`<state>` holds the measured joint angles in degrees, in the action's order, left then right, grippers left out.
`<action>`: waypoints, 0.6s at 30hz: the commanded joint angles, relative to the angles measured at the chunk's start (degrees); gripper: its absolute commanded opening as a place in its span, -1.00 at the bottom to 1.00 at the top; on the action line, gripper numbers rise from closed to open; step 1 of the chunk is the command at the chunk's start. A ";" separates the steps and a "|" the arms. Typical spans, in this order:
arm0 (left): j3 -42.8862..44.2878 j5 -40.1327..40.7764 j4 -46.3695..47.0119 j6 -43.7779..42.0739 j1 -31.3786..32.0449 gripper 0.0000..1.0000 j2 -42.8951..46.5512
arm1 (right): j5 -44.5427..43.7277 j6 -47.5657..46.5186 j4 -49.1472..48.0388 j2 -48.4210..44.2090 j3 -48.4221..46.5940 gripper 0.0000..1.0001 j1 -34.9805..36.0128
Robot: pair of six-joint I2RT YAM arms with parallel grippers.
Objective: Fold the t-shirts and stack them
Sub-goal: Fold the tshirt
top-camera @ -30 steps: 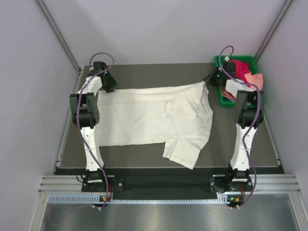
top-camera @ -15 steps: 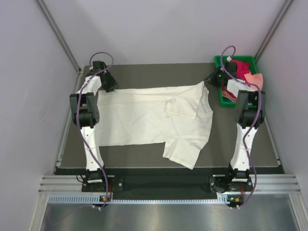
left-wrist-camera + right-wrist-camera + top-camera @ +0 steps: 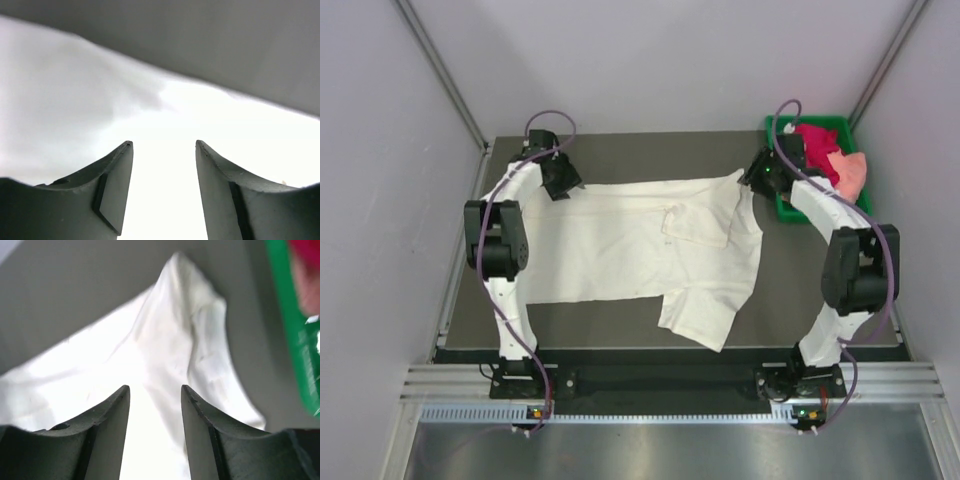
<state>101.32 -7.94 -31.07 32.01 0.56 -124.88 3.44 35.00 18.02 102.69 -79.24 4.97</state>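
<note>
cream-white t-shirt (image 3: 640, 245) is lying long-ways left to right | left pincer (image 3: 570, 188) is hanging released over its far left corner | right pincer (image 3: 752, 182) is hanging released over its far right corner

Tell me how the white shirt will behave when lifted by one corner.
Likely floppy: the white shirt lies flat on the table with soft wrinkles and a sleeve folded over, so it should hang limp from the pinch. Probably light, as the cloth looks thin. Pushed, it would likely bunch, not slide.
</note>
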 commanded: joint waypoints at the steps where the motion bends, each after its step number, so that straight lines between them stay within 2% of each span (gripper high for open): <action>1: -5.59 -2.50 3.99 -1.07 5.23 0.15 8.85 | -5.09 3.93 2.11 -4.07 5.49 -0.08 4.51; 6: -14.20 -13.91 15.21 0.51 13.74 0.11 12.03 | -3.71 4.11 0.18 -3.91 10.94 -0.14 7.42; 8: -15.01 -15.51 16.83 0.07 17.70 0.10 11.68 | -3.71 4.11 -0.44 -4.08 12.35 -0.17 8.82; 11: -17.29 -20.34 21.04 0.86 20.35 0.09 10.45 | -4.58 4.46 -0.71 -4.78 15.08 -0.18 10.58; 18: -20.11 -21.76 26.06 0.95 24.40 0.09 8.34 | -7.57 5.33 -0.53 -5.49 18.42 -0.21 13.22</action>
<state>81.54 -27.68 -11.46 33.01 24.97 -115.33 -1.83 39.27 18.92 99.39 -61.39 16.86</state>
